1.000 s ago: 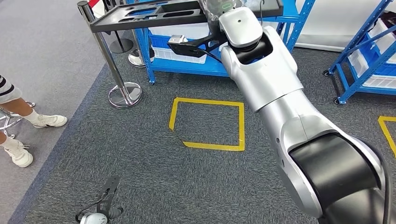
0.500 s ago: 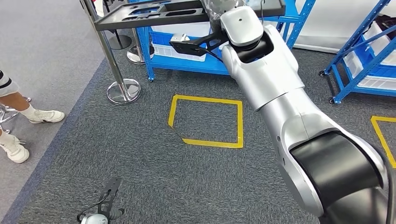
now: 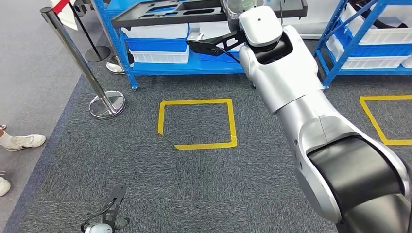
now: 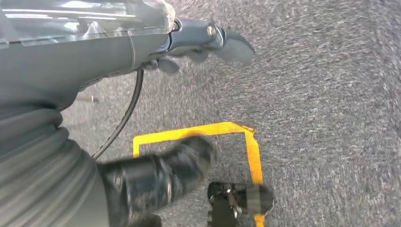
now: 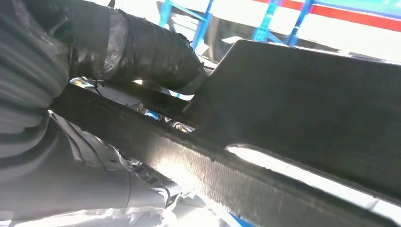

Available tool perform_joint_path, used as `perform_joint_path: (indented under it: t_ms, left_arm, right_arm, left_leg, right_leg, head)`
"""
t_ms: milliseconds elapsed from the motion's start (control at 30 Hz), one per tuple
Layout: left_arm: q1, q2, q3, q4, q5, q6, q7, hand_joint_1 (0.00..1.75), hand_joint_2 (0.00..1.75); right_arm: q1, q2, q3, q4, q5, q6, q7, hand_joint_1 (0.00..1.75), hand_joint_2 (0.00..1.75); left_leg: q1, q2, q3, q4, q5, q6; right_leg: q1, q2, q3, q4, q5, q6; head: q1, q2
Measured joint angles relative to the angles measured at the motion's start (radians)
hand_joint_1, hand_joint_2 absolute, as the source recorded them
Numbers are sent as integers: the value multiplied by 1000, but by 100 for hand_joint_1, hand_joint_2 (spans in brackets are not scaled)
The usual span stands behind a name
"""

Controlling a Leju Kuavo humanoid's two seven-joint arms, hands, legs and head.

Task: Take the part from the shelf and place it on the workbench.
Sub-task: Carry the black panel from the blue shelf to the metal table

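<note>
A long flat black part with several cut-outs hangs level at the top of the head view, in front of the blue shelf. My right hand grips it near its right end, and the silver wrist hides much of the hand. In the right wrist view the dark fingers wrap over an edge of the part. My left hand hangs low over the grey carpet, holding nothing. In the left wrist view its thumb and a blurred dark finger stand apart.
A blue shelf rack with white bins stands ahead, and another rack is at the right. A chrome barrier post stands left of a yellow tape square. A second taped square lies right. A person's shoe is at the far left.
The whole picture has shifted, so the camera has turned: post and person's shoes slid left, the right rack came closer in. The black part stays in my right hand.
</note>
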Motion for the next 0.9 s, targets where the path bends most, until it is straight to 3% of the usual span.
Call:
perform_joint_path:
  t_ms: [67,100,167,233,300,367,433,500,567,600,633,667,733,800,867,900]
  left_arm:
    - [2,0,13,3,-4,-14,-6,0,175]
    - [2,0,20,4,-7,-20,-9,0,175]
    - [2,0,34,8,-11,-30,-16,0,175]
    - [1,0,49,12,-16,-37,-21,0,175]
    - [0,0,65,16,-21,-40,-23,0,175]
    - [-1,-2,76,19,-28,-44,-23,0,175]
    - [-5,-4,86,22,-38,-52,-24,0,175]
    - [-7,-4,100,26,-47,-62,-27,0,175]
    - [-9,-4,114,31,-51,-69,-31,0,175]
    - [-11,-4,120,35,-53,-73,-33,0,175]
    - [-13,-4,125,38,-55,-76,-37,0,175]
    - [-15,-5,130,41,-58,-79,-40,0,175]
    - [-18,-5,141,47,-66,-82,-45,0,175]
    - [-21,-5,151,52,-73,-86,-47,0,175]
    - [-24,-5,161,58,-82,-89,-48,0,175]
    - [-26,-5,165,61,-85,-91,-49,0,175]
  right_arm:
    - [2,2,0,1,0,1,2,175,175]
    - [3,3,0,1,0,2,3,175,175]
    - [2,5,0,0,0,4,7,175,175]
    - [-1,8,0,-1,0,8,13,175,175]
    - [-5,12,0,-3,0,13,16,175,175]
    - [-6,12,0,-5,0,16,16,175,175]
    - [-8,9,0,-9,0,19,18,175,175]
    - [-10,7,0,-15,0,22,21,175,175]
    - [-10,6,0,-17,0,27,25,175,175]
    - [-10,5,0,-18,0,31,27,175,175]
    - [-11,3,0,-19,0,34,29,175,175]
    - [-13,1,0,-21,0,37,31,175,175]
    - [-20,-2,0,-26,0,41,33,175,175]
    - [-30,-6,0,-28,0,45,34,175,175]
    - [-34,-12,0,-28,0,47,35,175,175]
    - [-34,-14,0,-28,0,47,35,175,175]
  left_leg:
    - [-1,-15,-47,112,-40,0]
    - [-1,-17,-53,126,-34,0]
    - [-1,-27,-13,47,26,4]
    - [3,-73,42,-69,73,9]
    - [3,-106,64,-119,75,10]
    - [3,-88,67,-135,78,14]
    - [7,-61,70,-146,87,24]
    - [5,-32,72,-150,89,31]
    - [3,-2,72,-148,88,34]
    - [3,12,72,-146,87,33]
    - [3,25,72,-145,85,32]
    - [3,36,73,-144,83,31]
    - [1,57,75,-142,79,24]
    - [-3,74,77,-145,78,14]
    - [-4,94,83,-151,78,2]
    - [-2,91,85,-149,72,-3]
  right_leg:
    - [4,25,-3,2,2,-3]
    - [5,39,-5,5,3,-4]
    - [6,66,-6,13,2,-3]
    - [4,90,-12,22,1,2]
    - [-2,114,-27,27,7,13]
    - [-6,132,-40,25,15,29]
    - [-2,93,-54,49,-2,42]
    - [-4,30,-96,140,-55,54]
    - [-13,5,-146,251,-98,64]
    - [-17,1,-155,273,-98,66]
    - [-19,-3,-144,255,-81,68]
    - [-21,-11,-114,201,-52,67]
    - [-14,-50,-47,72,-9,59]
    - [-1,-70,-23,18,2,47]
    - [5,-50,-24,14,9,35]
    - [3,-39,-22,7,12,29]
  head:
    - [0,0]
    - [0,0]
    - [0,0]
    - [0,0]
    - [0,0]
    - [-1,0]
    - [0,0]
    - [2,0]
    - [1,0]
    - [1,0]
    - [1,0]
    - [1,0]
    - [1,0]
    - [1,0]
    - [1,0]
    - [1,0]
